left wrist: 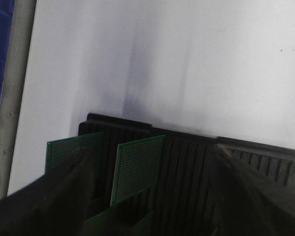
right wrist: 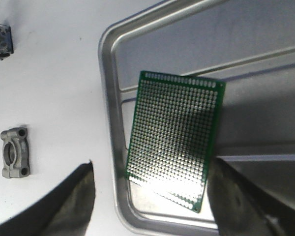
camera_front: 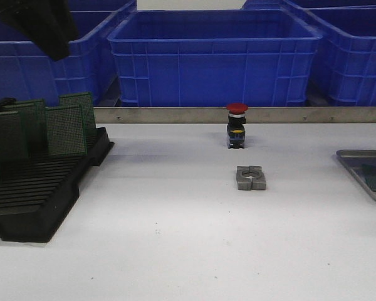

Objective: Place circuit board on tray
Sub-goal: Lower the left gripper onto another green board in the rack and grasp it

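My right gripper (right wrist: 150,206) was spread wide and held nothing; its two dark fingers (right wrist: 71,206) flanked the near end of a board (right wrist: 174,140) without touching it. That board lay flat inside the tray (right wrist: 108,64), one long edge just beside the rim. In the front view the tray (camera_front: 351,157) sat at three o'clock, cut off by the frame.

My left gripper (left wrist: 150,196) was also wide apart and empty, hovering over the rack (left wrist: 196,167), with fingers (left wrist: 54,196) either side of the slots. The rack (camera_front: 50,188) stood at nine o'clock. I counted two boards clearly upright in it from the wrist, the nearer one (left wrist: 137,169) between the fingers, and at least four from the front; the exact total I couldn't tell.

One red-capped button (camera_front: 236,125) stood at twelve o'clock, one grey clamp (camera_front: 250,177) just in front of it. Three bins (camera_front: 213,56) lined the back.
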Controlling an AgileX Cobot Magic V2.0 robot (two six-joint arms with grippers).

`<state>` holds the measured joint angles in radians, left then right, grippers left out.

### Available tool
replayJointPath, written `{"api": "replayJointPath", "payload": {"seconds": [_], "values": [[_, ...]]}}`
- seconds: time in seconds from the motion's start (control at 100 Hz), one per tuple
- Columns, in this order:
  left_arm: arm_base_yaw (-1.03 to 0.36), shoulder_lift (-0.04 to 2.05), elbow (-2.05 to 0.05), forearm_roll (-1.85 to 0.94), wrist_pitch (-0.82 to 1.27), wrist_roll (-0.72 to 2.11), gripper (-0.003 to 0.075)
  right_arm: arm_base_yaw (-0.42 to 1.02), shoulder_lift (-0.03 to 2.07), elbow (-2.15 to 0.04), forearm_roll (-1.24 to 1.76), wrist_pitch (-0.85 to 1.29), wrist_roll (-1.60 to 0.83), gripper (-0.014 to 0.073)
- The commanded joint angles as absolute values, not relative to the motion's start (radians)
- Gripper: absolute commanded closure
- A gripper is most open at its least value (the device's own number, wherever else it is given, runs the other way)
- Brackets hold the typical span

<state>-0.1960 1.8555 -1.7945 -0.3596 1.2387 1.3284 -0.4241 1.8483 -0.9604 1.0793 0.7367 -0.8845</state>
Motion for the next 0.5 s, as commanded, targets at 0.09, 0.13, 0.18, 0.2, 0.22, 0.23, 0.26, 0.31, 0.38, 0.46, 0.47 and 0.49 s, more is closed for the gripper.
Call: {"api": "replayJointPath", "payload": {"seconds": [0.09,0.13,0.18,0.2,0.22,0.23,0.26,0.31,0.38,0.46,0.47,0.49], "values": [[-0.176,1.847,-1.823,-0.336,1.227,1.331,0.0256,-0.429,1.795,-0.985,1.104,0.776,-0.891,0.0085],[-0.174,1.851,-1.823,-0.309,1.218,1.331,0.0256,-0.429,1.795,-0.985,1.104,0.777,-0.891,0.0085],[-0.174,1.864,-1.823,-0.288,1.204,1.331,0.0256,-0.429,1.795,-0.985,1.104,0.781,-0.891,0.0085],[-0.174,1.87,-1.823,-0.279,1.199,1.331,0.0256,-0.429,1.795,-0.985,1.104,0.781,-0.891,0.0085],[-0.174,1.874,-1.823,-0.27,1.192,1.331,0.0256,-0.429,1.795,-0.985,1.104,0.781,-0.891,0.0085],[-0.174,1.879,-1.823,-0.268,1.188,1.331,0.0256,-0.429,1.795,-0.985,1.104,0.781,-0.891,0.0085],[-0.174,1.884,-1.823,-0.263,1.181,1.331,0.0256,-0.429,1.795,-0.985,1.104,0.781,-0.891,0.0085],[-0.174,1.893,-1.823,-0.259,1.172,1.333,0.0256,-0.429,1.795,-0.985,1.104,0.782,-0.891,0.0085],[-0.174,1.904,-1.823,-0.256,1.158,1.337,0.0256,-0.429,1.795,-0.985,1.104,0.782,-0.891,0.0085],[-0.174,1.915,-1.823,-0.252,1.135,1.337,0.0256,-0.429,1.795,-0.985,1.104,0.783,-0.891,0.0085],[-0.174,1.916,-1.823,-0.25,1.131,1.337,0.0256,-0.429,1.795,-0.985,1.104,0.783,-0.891,0.0085],[-0.174,1.919,-1.823,-0.247,1.126,1.337,0.0256,-0.429,1.795,-0.985,1.104,0.783,-0.891,0.0085]]}}
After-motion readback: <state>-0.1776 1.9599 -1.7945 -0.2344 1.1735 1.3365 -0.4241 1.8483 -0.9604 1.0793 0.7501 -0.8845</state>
